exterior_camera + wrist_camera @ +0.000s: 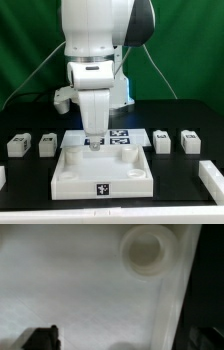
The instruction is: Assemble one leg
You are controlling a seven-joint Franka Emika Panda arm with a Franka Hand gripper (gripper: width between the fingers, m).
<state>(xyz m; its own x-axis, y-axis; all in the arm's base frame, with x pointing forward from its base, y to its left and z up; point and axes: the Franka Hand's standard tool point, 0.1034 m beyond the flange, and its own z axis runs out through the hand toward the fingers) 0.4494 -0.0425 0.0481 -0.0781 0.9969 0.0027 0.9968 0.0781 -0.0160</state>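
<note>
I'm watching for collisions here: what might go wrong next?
The claw hangs low over the panel, empty by the wrist view, so it may strike the panel near the corner socket and shift it. No leg is grasped; a low swing toward the nearest leg could clip the panel's rim.

Panel (80,170): white plastic, smooth and matt, with a faint sheen round the socket (146,249).
Legs (18,145): same white plastic, printed black-and-white tags.
Desk (30,205): black, matt.
Arm (95,30): glossy white shell.
Fingers (42,338): black, dull.
</note>
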